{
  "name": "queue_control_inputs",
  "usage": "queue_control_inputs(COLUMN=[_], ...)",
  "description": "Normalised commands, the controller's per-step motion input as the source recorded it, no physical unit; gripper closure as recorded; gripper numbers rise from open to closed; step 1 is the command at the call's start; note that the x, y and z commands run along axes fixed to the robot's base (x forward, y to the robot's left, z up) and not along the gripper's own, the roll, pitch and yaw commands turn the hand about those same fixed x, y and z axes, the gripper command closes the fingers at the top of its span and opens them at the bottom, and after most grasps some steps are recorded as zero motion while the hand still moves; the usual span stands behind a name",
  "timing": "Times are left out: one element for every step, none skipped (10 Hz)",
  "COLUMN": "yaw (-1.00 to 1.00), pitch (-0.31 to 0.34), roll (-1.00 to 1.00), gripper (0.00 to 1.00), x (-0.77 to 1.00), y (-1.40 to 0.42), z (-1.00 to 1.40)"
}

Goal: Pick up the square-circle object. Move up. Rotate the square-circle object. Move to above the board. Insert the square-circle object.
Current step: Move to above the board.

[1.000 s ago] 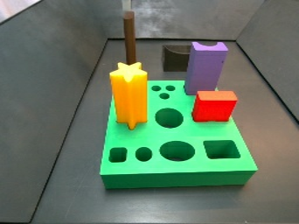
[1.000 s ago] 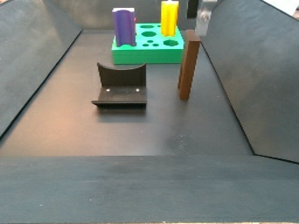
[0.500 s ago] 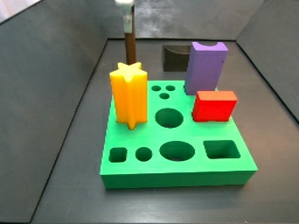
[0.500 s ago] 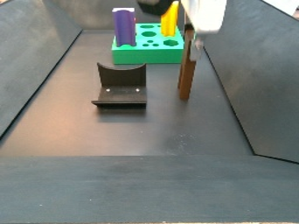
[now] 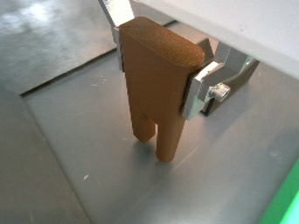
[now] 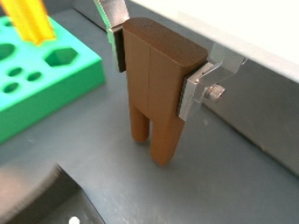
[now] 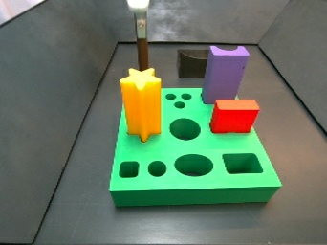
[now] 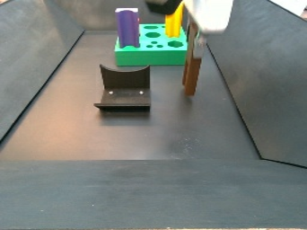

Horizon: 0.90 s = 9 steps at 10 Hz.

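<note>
Square-circle object is held upright with its two peg legs down, and we see the gripper reaching straight down over it, its silver fingers pinching the upper body from both narrow ends in both wrist views. In a side view the gripper hangs at the top of the frame over the brown piece, which is held just above the dark floor near the board. We spot the fixture apart on the floor. In a side view the board carries a yellow star prism, a purple block and a red cube, with the thin brown piece behind.
</note>
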Motion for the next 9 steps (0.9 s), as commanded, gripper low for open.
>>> queue_control_inputs(yaw=[0.2,0.15,0.08,0.05,0.03,0.02,0.02,0.02,0.02], pitch=[0.028,0.037,0.042,0.052,0.061,0.072,0.08,0.087,0.089], roll=[-0.06,-0.06,-0.06,-0.06,-0.06,-0.07,-0.07,-0.07,-0.06], gripper=[1.0,1.0,1.0,1.0,1.0,1.0,1.0,1.0,1.0], x=[-0.05,-0.05,-0.05,-0.04,-0.03,-0.02,-0.01,0.0,0.0], y=[-0.23,-0.23,-0.21,-0.19,-0.16,-0.14,-0.12,-0.07,-0.05], z=[1.0,1.0,1.0,1.0,1.0,1.0,0.95,0.73,0.57])
